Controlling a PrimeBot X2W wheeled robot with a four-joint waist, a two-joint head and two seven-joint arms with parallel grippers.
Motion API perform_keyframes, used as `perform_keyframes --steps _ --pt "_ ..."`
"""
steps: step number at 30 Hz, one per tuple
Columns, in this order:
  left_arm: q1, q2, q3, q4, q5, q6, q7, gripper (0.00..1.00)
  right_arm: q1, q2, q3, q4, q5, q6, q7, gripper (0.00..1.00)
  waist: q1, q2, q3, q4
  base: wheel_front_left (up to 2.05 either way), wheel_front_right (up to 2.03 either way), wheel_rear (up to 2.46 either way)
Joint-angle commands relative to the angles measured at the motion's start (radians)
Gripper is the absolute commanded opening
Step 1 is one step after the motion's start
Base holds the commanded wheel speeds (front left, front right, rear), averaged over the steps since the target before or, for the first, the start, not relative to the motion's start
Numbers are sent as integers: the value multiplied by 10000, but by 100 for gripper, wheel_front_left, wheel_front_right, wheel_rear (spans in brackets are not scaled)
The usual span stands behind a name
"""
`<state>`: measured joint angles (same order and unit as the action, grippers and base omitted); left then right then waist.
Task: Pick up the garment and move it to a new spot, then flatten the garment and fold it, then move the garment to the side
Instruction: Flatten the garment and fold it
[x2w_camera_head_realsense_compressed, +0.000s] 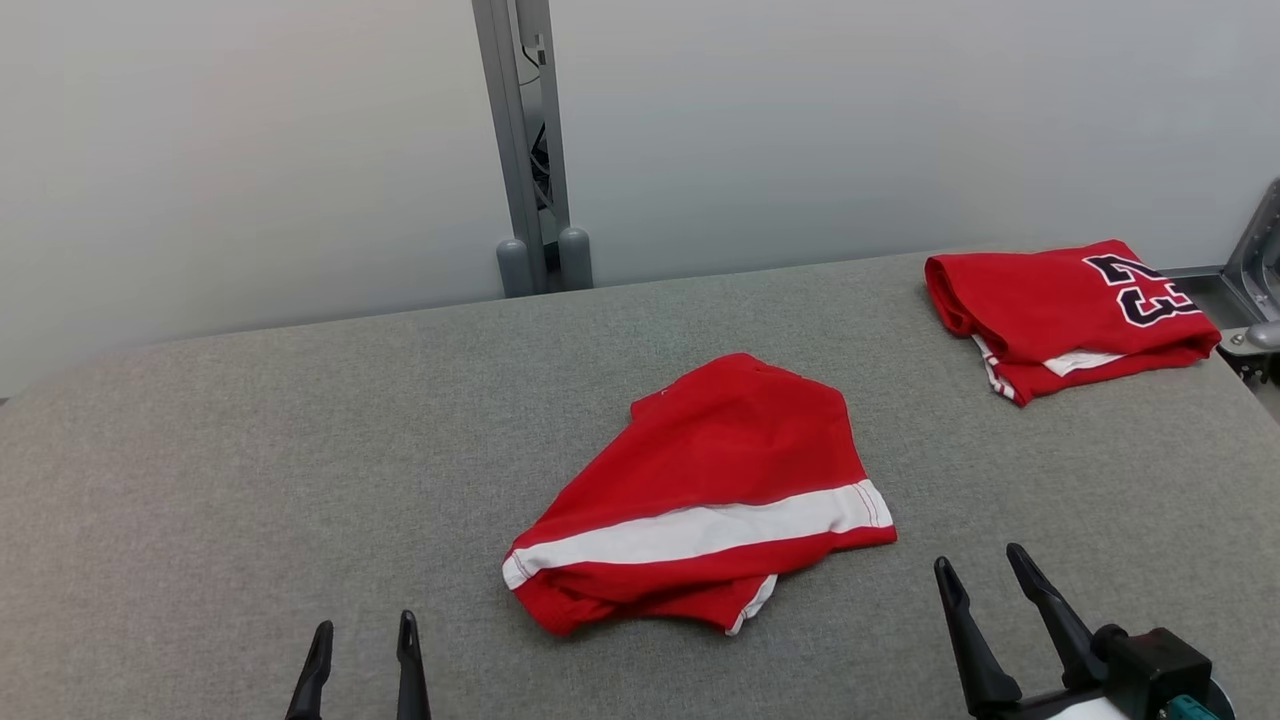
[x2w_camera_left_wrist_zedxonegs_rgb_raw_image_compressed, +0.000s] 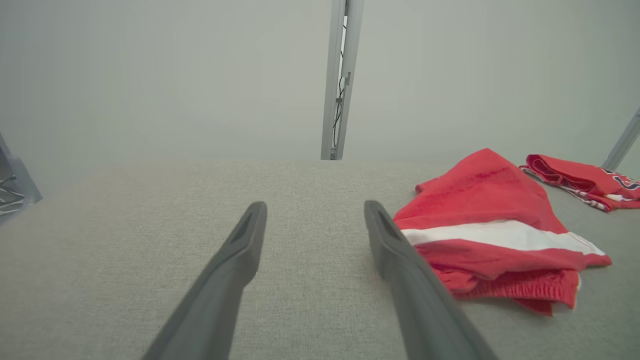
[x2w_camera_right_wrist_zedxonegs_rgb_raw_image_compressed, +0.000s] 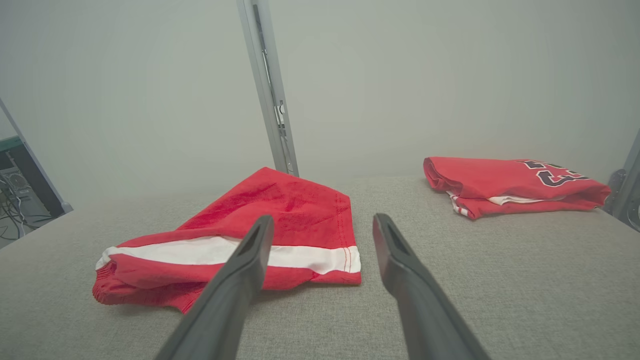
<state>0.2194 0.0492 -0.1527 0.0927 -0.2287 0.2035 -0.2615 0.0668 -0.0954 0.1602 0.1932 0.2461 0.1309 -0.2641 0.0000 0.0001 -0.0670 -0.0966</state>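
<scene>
Red shorts (x2w_camera_head_realsense_compressed: 700, 470) with a white stripe lie crumpled at the middle of the grey table (x2w_camera_head_realsense_compressed: 200, 500). Left gripper (x2w_camera_head_realsense_compressed: 365, 625) and right gripper (x2w_camera_head_realsense_compressed: 980, 558), both with jaws spread and holding nothing, are on the near side, one to each side of the shorts and clear of them. A folded red jersey (x2w_camera_head_realsense_compressed: 1050, 300) lies at the far right.

Grey fabric table (x2w_camera_head_realsense_compressed: 250, 480); plain pale wall (x2w_camera_head_realsense_compressed: 250, 150); grey metal post (x2w_camera_head_realsense_compressed: 520, 140)

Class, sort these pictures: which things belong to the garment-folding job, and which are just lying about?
Job: crumpled red shorts, left pincer, right pincer, grey table.
Lying about: folded red jersey, metal post.
</scene>
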Motion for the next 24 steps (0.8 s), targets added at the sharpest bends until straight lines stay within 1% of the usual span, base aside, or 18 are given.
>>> perform_keyframes --steps 1,24 --pt "-130 38 -16 -9 59 27 -43 100 57 -57 -42 -46 -25 -3 0 100 0 -1 -4 2 0 0 0" --pt "-115 39 -236 162 468 -69 -43 100 178 69 -29 43 -32 -3 0 100 0 -1 -302 14 0 0 0"
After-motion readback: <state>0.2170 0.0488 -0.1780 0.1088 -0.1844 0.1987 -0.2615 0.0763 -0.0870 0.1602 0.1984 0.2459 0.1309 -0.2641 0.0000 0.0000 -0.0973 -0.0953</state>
